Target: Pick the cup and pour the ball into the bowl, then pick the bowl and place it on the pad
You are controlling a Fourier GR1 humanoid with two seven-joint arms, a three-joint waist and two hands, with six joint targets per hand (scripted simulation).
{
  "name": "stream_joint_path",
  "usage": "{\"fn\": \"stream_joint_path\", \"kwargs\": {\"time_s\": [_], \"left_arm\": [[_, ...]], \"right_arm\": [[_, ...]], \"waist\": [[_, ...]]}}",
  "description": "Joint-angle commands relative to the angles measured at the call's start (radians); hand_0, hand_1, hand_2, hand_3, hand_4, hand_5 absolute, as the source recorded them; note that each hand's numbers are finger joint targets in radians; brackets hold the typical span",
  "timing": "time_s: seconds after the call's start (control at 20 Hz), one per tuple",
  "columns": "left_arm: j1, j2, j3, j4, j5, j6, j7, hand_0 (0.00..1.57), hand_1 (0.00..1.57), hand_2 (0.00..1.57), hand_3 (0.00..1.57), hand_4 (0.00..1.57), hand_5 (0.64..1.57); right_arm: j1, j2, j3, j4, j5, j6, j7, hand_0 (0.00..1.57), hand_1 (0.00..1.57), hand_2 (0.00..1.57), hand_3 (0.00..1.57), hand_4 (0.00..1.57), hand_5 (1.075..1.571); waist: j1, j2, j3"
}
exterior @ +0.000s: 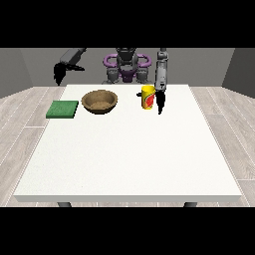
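Hand at the view's right [160, 103] hangs just beside the cup [147, 97], on its outer side, fingers pointing down at the desk [129, 154]. Can't tell whether it touches the cup, or whether the fingers are spread or curled; too small to read. Judging by the position, it's lining up a side grasp: coming in from the side leaves the cup mouth free for the pour.

Cup is yellow with a red mark, upright, near the desk's far edge. Ball isn't visible, presumably inside the cup. Upright makes sense, since it keeps the ball in until the tilt.

Bowl [100, 101] sits just to the cup's left in view, apart from it, open side up. Short carry from cup to bowl, so the pour should need little travel.

Pad [63, 109] is green, flat, left of the bowl and close to it, near the desk's left edge.

Hand at the view's left [59, 72] is raised off the desk behind the pad, holding nothing, finger state unreadable. Likely parked there for the bowl-to-pad step, being on that side.

Progress: cup not lifted, nothing poured, bowl not on pad.
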Motion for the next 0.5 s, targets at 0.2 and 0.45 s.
{"fn": "stream_joint_path", "kwargs": {"time_s": [0.2,0.45], "left_arm": [[0.031,-0.036,-0.102,0.039,-0.107,0.330,-0.095,1.30,1.30,1.57,1.57,1.43,1.255],[0.045,-0.036,-0.109,0.019,-0.156,0.361,-0.048,1.33,1.33,1.57,1.57,1.50,1.241]], "right_arm": [[-0.063,-0.059,-0.027,0.036,-0.027,0.057,-0.006,0.00,0.00,0.00,0.00,0.00,1.570],[-0.049,-0.087,-0.054,0.055,-0.037,0.055,0.036,0.00,0.00,0.00,0.00,0.00,1.570]], "waist": [[-0.073,0.036,-0.0001],[-0.049,-0.006,-0.0001]]}}
